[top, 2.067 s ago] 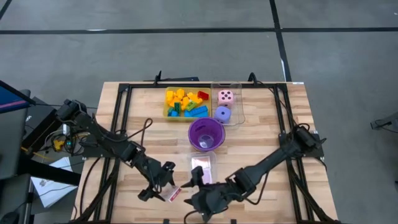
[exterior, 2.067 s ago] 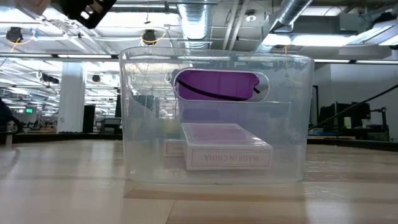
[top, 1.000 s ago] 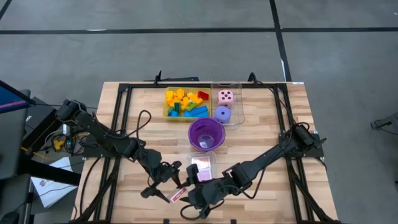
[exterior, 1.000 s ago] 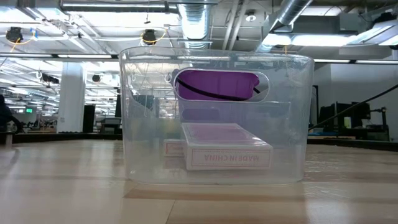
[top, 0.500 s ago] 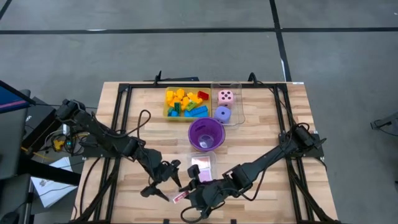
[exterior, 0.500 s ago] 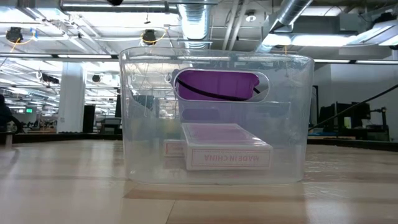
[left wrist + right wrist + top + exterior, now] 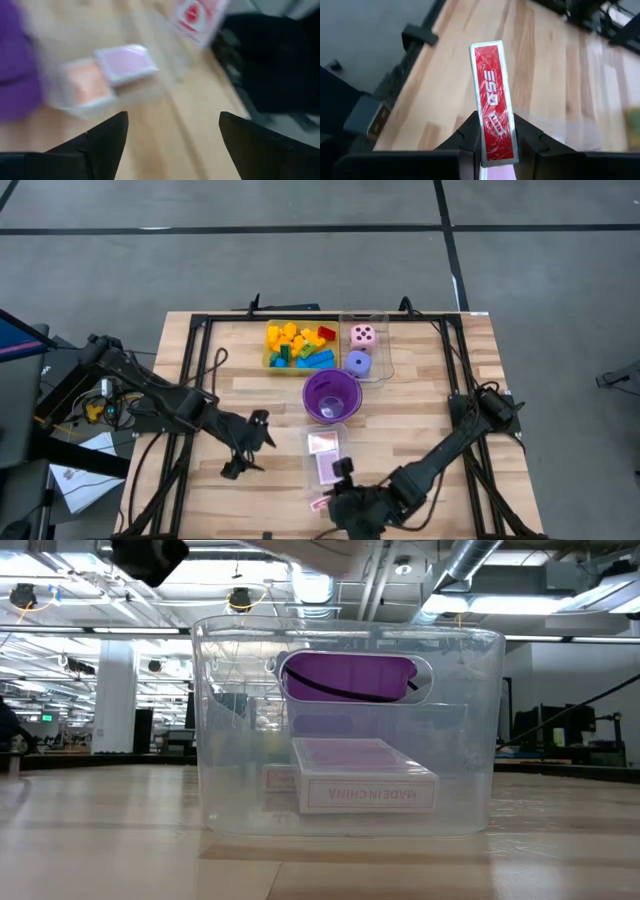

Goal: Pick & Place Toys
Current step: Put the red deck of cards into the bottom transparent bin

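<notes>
— Deck position?
— Red card box (image 7: 493, 102) is pinched between the right gripper (image 7: 332, 502) fingers near the table's (image 7: 430, 395) front edge, long axis pointing out past them.
— Destination?
— Probably the clear tray (image 7: 326, 457), just beyond it, toward the purple cup (image 7: 331, 396).
— Left gripper (image 7: 243, 450)?
— Spread, empty, beside the tray.

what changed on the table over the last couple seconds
The red card pack went from the left gripper to the right gripper, which closed on it and now holds it at the near edge. The left gripper let go and backed away, open. Clear tray, purple cup, bricks and dice unchanged.
</notes>
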{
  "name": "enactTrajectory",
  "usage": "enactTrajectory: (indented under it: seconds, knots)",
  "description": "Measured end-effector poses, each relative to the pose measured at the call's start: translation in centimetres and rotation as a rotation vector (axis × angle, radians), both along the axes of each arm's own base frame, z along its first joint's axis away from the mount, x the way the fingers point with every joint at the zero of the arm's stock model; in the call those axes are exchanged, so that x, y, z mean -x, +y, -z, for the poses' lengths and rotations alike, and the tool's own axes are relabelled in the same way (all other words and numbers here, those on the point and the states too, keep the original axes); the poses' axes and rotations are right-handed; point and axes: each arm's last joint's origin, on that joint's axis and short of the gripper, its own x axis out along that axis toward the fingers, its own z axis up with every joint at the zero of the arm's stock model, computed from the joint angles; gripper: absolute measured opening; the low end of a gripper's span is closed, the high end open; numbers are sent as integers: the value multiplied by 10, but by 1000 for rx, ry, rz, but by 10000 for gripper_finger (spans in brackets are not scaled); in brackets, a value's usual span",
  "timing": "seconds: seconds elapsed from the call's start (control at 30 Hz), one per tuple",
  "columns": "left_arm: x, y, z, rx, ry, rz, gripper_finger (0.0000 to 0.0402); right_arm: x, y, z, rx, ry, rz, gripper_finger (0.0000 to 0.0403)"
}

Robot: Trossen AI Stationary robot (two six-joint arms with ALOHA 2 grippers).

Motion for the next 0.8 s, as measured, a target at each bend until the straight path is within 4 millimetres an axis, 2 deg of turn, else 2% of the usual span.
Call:
enactTrajectory:
  seconds: [0.13, 0.3, 0.5, 0.6, 0.8]
  knots:
    - [3, 12, -12, -81, -104, -166, 299, 6, -6, 3, 2, 51, 92, 62]
    - [4, 26, -24, -191, -235, -412, 296, 1, -29, 8, 33, 110, 216, 62]
    - [-6, 34, -36, -196, -420, -526, 296, -12, -58, -2, -56, 172, 223, 62]
    - [-8, 37, -28, -204, -460, -530, 296, -21, -78, 1, -67, 231, 220, 62]
    - [-5, 43, 6, -216, -461, -546, 296, -31, -108, -5, -161, 230, 175, 62]
